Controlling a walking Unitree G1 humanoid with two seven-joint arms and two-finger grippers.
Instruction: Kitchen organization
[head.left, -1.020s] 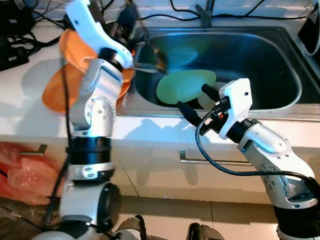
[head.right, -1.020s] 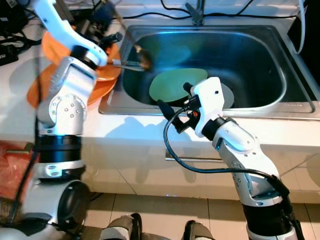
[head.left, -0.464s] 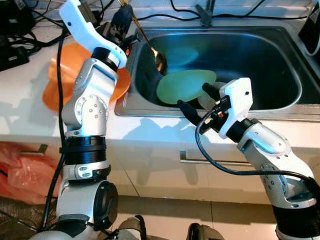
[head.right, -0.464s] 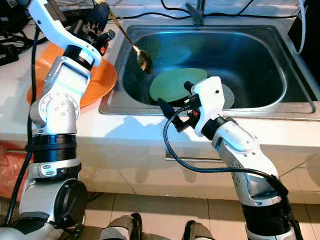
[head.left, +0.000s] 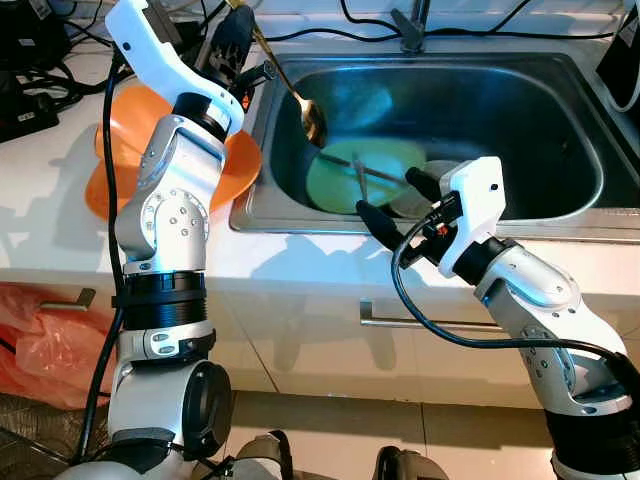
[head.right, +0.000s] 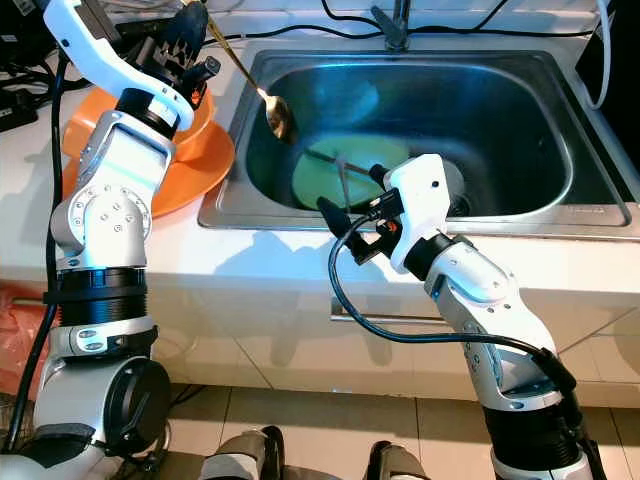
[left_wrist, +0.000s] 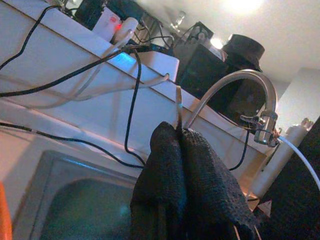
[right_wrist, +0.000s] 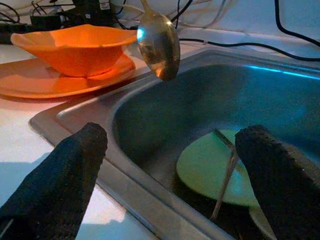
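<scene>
Left eye view: left gripper (head.left: 238, 30) pinches spoon (head.left: 312, 120) (above sink (head.left: 560, 130)); right gripper (head.left: 392, 197) spread.

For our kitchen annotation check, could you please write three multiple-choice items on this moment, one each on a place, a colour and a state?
1. Where is the spoon?
A. In the air over the sink's left part
B. Flat on the counter
C. In the orange bowl

2. What colour is the plate in the sink?
A. Orange
B. Green
C. White

3. How is the right gripper?
A. Shut on the plate
B. Shut on a fork
C. Open, holding nothing

Answers:
1 A: the left gripper holds its handle, bowl end hanging over the basin.
2 B: it is pale green; the orange dishes sit on the counter.
3 C: its fingers stand wide apart at the sink's front edge.
</scene>
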